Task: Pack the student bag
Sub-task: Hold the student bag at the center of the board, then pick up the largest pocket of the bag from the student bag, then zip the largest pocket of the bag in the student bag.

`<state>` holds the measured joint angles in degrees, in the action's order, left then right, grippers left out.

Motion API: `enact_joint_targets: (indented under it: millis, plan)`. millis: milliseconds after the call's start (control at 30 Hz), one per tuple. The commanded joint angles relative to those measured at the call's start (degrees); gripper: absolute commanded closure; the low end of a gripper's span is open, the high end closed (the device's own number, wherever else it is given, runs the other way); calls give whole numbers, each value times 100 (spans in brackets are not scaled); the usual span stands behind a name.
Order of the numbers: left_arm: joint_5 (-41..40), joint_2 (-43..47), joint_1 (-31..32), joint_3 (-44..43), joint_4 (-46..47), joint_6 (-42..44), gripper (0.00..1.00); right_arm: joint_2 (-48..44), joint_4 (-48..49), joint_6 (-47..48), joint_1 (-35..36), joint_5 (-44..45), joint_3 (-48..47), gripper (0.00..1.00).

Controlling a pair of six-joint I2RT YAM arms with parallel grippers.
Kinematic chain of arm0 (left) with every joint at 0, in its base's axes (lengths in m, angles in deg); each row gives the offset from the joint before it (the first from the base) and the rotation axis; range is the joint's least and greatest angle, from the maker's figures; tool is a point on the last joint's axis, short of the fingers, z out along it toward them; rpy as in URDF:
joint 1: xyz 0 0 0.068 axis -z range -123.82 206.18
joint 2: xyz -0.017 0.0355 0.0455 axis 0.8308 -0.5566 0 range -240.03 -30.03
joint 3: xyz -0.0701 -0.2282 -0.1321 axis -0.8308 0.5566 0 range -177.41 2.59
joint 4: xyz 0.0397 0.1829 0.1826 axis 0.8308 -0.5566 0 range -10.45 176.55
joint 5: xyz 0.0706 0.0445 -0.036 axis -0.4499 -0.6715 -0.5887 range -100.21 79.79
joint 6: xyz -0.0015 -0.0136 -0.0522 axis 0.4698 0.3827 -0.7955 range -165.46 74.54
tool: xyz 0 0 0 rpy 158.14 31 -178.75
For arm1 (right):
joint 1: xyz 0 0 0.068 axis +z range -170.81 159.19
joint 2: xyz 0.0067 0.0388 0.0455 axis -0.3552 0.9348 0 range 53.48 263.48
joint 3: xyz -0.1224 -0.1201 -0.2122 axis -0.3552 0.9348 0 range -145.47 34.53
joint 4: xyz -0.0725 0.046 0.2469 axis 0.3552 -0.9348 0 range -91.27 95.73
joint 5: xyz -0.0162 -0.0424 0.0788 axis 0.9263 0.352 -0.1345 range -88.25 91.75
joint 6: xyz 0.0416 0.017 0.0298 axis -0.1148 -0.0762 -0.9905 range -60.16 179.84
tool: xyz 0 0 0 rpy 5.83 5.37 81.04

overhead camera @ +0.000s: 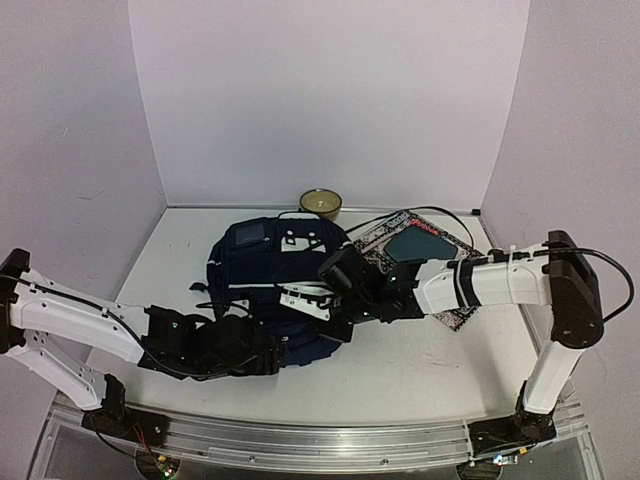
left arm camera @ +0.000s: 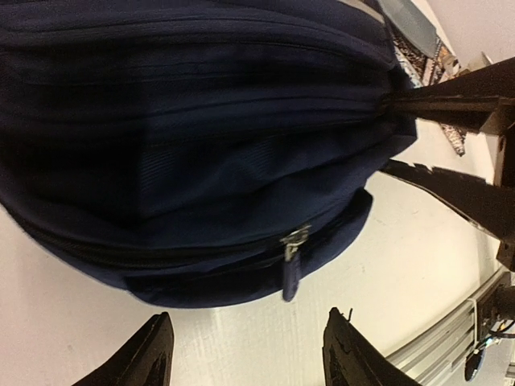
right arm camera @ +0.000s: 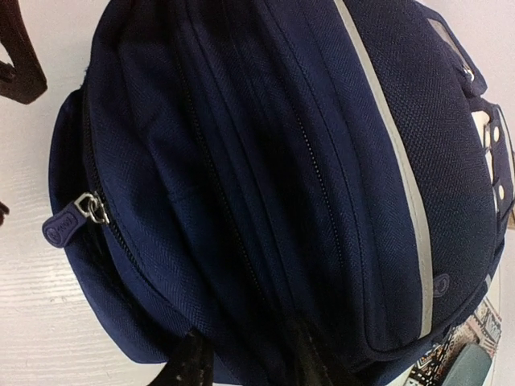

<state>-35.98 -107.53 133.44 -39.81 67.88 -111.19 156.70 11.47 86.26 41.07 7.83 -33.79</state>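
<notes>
Barely visible, right hand's [right arm camera: 249, 366] fingertips [right arm camera: 191, 368] meet student bag [right arm camera: 265, 161]; grip unclear.

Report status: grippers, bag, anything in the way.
Left gripper open, empty, facing zipper pull. Right gripper astride student bag fabric, grip unclear. Nothing blocking the pull.

The navy, white-striped student bag [overhead camera: 262, 268] lies mid-table [overhead camera: 420, 372] on its back, zips closed.
</notes>
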Motion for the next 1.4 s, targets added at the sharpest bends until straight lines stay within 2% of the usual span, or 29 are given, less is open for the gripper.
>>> enact_joint_targets:
  millis: [0,100,267,600,800,933,1100,1367]
  plan:
    - [-2,-235,-176,-84,914,227,37,137,39,-105,-65,-387,-205,80]
    - [473,-411,-433,6,1312,328,37,173,26,-129,-78,-523,-200,89]
    - [670,-644,-514,-67,1515,451,39,250,7,-152,-77,-564,-233,99]
    - [872,-1066,-609,-154,1576,393,49,247,-2,-158,-152,-746,-318,100]
    - [674,-1088,-613,-225,1510,493,79,167,-2,-184,-217,-676,-218,100]
    - [360,-862,-612,-206,936,465,99,-103,-2,-221,-432,-680,95,100]
    - [-185,-122,-622,159,80,167,100,-646,-2,-226,-791,-630,579,100]
    - [-308,758,-975,848,-1117,-179,100,-1351,-1,-174,-1368,-608,1075,100]
